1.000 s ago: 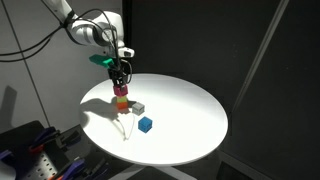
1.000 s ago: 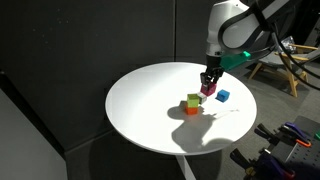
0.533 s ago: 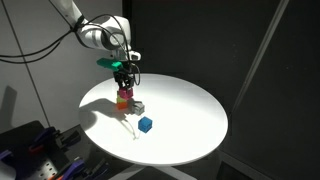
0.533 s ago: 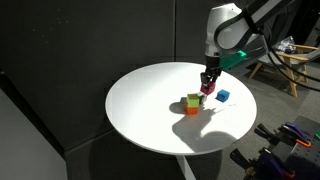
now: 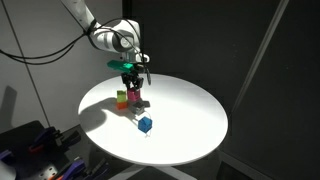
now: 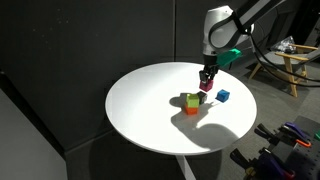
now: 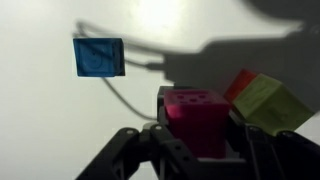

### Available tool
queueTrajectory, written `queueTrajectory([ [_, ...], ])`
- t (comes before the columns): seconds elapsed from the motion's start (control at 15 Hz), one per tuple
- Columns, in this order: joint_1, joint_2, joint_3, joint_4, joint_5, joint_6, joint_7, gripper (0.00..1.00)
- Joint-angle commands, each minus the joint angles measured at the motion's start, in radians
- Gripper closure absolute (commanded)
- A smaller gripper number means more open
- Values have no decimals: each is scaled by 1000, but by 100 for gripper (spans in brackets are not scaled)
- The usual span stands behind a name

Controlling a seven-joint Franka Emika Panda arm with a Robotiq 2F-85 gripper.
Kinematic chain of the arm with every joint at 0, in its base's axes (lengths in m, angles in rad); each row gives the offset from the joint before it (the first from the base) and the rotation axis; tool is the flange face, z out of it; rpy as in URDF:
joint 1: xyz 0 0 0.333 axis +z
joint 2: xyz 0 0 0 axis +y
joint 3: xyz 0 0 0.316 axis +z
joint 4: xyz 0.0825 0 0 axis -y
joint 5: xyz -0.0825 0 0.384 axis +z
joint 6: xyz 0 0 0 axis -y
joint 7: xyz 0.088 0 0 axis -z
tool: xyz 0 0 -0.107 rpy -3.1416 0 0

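Note:
My gripper point(image 5: 134, 90) is shut on a magenta block point(image 7: 194, 117) and holds it well above the round white table point(image 5: 185, 110). The block also shows in an exterior view point(image 6: 204, 87). Close beside it stands a green block point(image 6: 191, 99) stacked on an orange-red block point(image 6: 190, 110). In the wrist view the green block point(image 7: 270, 100) and the red one point(image 7: 240, 84) lie just right of the held block. A blue block point(image 5: 146, 124) lies apart on the table, also seen in an exterior view point(image 6: 222, 96) and the wrist view point(image 7: 98, 56).
A small grey block point(image 5: 139, 105) seems to lie right under the gripper. Black curtains surround the table. Wooden furniture point(image 6: 290, 65) and cluttered equipment point(image 5: 40, 150) stand off the table's edges.
The gripper has carried the magenta block sideways, close beside the stack and nearer the table's middle. The stack and the blue block have not moved.

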Motion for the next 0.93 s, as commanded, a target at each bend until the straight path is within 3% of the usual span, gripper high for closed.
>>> queueTrajectory([
  [0.0,-15,49,3,79,19,-56,-64,70],
  [0.87,-31,159,5,164,29,-89,-101,70],
])
